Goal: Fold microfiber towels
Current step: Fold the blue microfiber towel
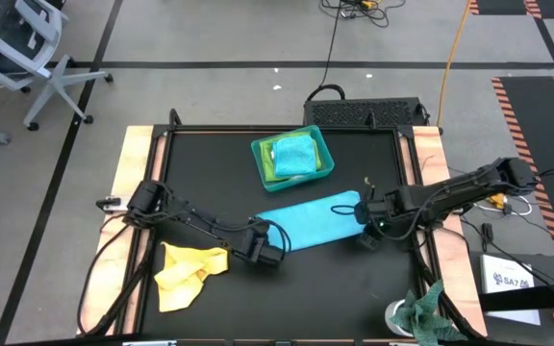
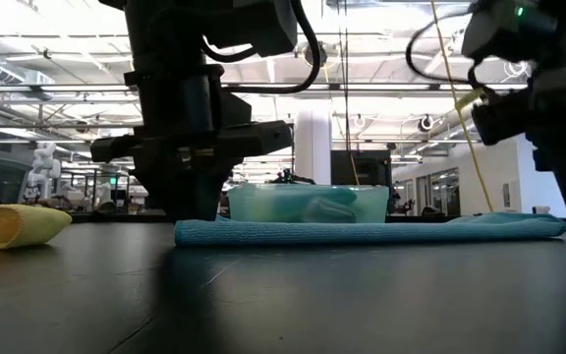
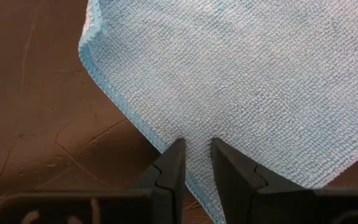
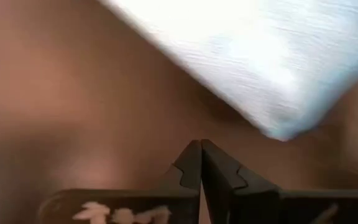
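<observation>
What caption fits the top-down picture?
Left gripper's fingers are parted on the blue towel's edge; right gripper moves shut beside it.

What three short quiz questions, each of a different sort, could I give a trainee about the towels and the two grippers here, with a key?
1. True or false: the yellow towel lies folded inside the teal tray.
2. Which gripper has its fingers on the light blue towel? A. left gripper B. right gripper C. both
3. Fill in: the right gripper's fingers are ____, beside the towel's corner and holding nothing.

Key
1. False: it lies crumpled on the table, near the left arm; the tray holds folded green and turquoise towels.
2. A: its fingers are parted on the towel's edge.
3. shut
</observation>
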`<state>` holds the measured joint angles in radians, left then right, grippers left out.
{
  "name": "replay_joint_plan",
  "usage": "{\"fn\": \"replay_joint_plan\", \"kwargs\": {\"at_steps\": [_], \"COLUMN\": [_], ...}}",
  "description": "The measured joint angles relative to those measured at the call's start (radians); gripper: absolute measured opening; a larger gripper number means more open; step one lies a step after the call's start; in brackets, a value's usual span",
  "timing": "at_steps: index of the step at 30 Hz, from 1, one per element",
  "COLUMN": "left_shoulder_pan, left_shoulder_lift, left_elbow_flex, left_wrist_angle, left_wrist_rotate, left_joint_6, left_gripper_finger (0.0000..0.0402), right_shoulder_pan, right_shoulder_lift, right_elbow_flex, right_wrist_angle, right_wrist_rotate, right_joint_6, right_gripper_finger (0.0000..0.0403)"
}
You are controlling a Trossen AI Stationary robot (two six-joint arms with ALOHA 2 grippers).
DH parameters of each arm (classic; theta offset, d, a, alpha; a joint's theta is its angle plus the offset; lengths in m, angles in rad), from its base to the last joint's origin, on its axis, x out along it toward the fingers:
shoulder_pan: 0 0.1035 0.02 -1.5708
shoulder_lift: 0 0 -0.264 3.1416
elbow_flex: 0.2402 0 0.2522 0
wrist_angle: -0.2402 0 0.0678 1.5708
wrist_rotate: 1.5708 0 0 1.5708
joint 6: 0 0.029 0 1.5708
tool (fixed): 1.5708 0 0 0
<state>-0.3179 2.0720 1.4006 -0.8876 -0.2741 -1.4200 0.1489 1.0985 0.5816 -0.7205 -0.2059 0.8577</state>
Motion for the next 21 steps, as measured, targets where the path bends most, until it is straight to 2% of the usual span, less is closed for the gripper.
{"fn": "replay_joint_plan", "kwargs": {"at_steps": [2, 9, 14, 21], "left_shoulder_pan": [0.0, 0.0, 0.0, 0.0], "left_shoulder_lift": [0.001, 0.001, 0.001, 0.001], "left_elbow_flex": [0.0, 0.0, 0.0, -0.001], "left_wrist_angle": [0.0, 0.004, 0.005, 0.007], "left_wrist_rotate": [0.0, 0.0, -0.002, -0.005], "left_joint_6": [0.0, -0.001, -0.001, -0.002], "left_gripper_finger": [0.0081, 0.0081, 0.0081, 0.0081], "right_shoulder_pan": [0.026, 0.041, 0.022, 0.022], "right_shoulder_lift": [0.0, 0.002, 0.002, 0.001], "right_elbow_flex": [0.0, 0.0, -0.015, -0.099], "right_wrist_angle": [0.052, 0.018, 0.006, 0.027], "right_wrist_rotate": [0.014, 0.252, 0.259, 0.253], "right_joint_6": [0.001, -0.019, -0.023, 0.064], "right_gripper_finger": [0.0, 0.0, 0.0, 0.0]}}
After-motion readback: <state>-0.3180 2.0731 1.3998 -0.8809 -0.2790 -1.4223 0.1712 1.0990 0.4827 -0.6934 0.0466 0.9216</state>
